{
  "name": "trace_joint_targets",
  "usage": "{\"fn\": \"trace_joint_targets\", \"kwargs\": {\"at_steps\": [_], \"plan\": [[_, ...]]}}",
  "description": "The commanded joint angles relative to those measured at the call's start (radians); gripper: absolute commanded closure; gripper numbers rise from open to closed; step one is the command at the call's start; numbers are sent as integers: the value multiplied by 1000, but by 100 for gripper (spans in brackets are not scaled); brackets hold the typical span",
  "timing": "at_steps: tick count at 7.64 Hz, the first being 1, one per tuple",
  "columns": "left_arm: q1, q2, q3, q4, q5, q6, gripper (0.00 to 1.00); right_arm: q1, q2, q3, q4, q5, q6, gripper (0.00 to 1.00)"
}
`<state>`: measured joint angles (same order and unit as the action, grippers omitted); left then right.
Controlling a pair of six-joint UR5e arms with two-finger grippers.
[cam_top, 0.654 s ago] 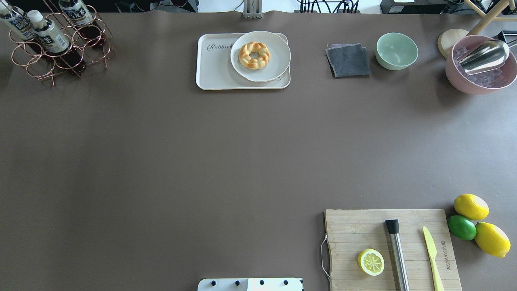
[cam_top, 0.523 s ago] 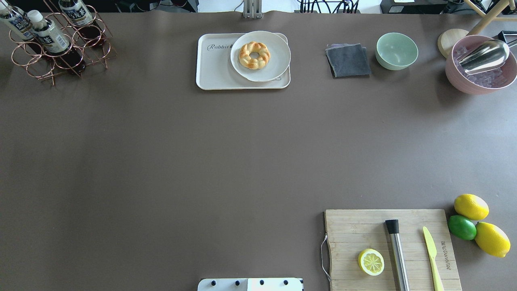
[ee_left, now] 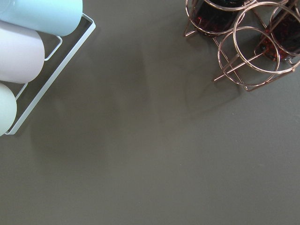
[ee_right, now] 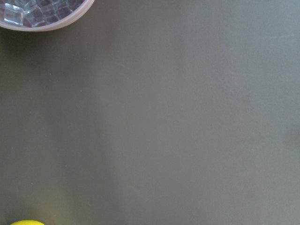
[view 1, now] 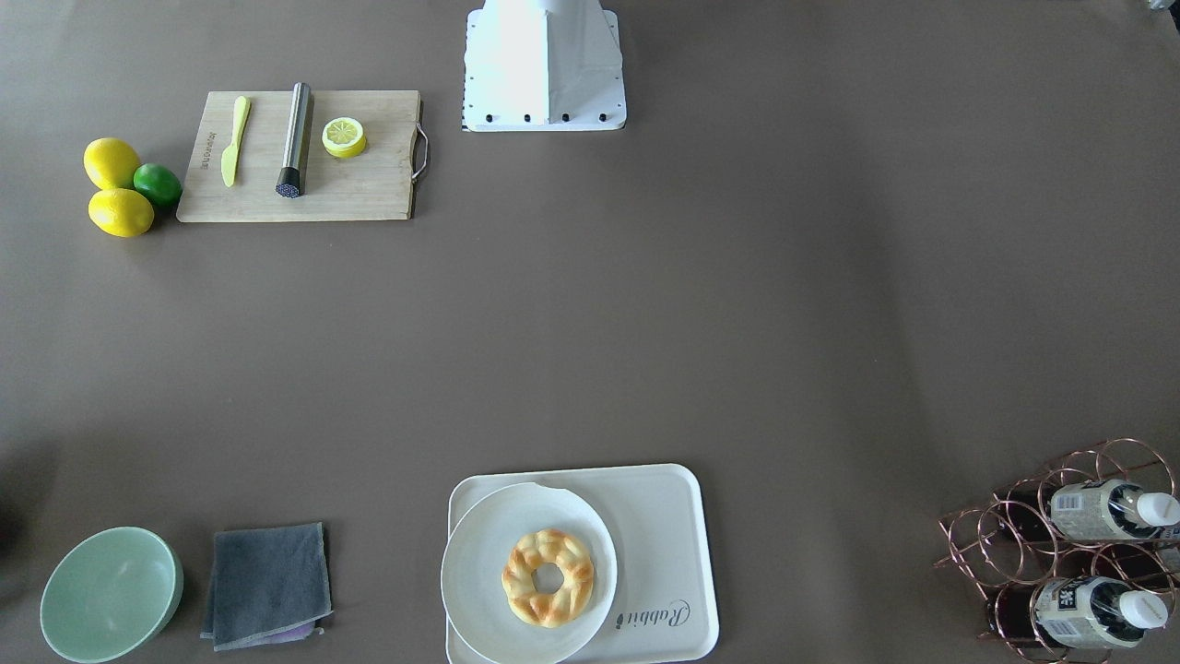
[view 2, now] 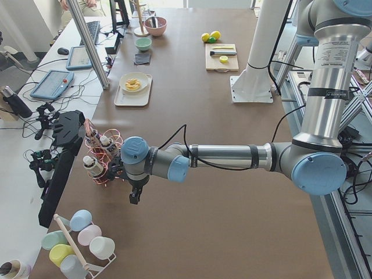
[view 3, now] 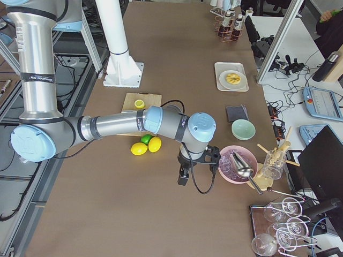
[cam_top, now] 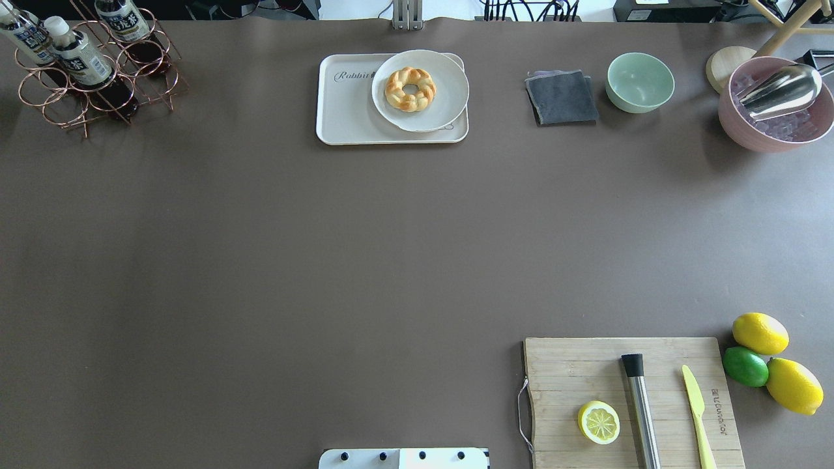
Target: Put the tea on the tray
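Three tea bottles with white caps and dark liquid lie in a copper wire rack at the table's far left corner. They also show in the front view. The cream tray marked "Rabbit" sits at the far middle. My left gripper hangs just beside the rack in the left side view. Its wrist view shows the rack's rings at top right. My right gripper hangs next to the pink bowl. I cannot tell whether either gripper is open or shut.
A round white plate with a braided bun covers the tray's right part. A grey cloth, green bowl and pink ice bowl stand at the far right. A cutting board and lemons lie near right. A cup rack stands left.
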<state>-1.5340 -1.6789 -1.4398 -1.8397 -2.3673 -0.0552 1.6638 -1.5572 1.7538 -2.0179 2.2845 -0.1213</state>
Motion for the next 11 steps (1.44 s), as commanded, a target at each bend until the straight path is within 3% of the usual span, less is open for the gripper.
{"fn": "trace_joint_targets", "kwargs": {"at_steps": [1, 11], "plan": [[0, -5, 1, 0, 2, -2, 2, -15, 6, -28, 5, -4, -1, 0], [0, -10, -7, -1, 2, -3, 2, -61, 25, -33, 5, 1, 11, 0]]}}
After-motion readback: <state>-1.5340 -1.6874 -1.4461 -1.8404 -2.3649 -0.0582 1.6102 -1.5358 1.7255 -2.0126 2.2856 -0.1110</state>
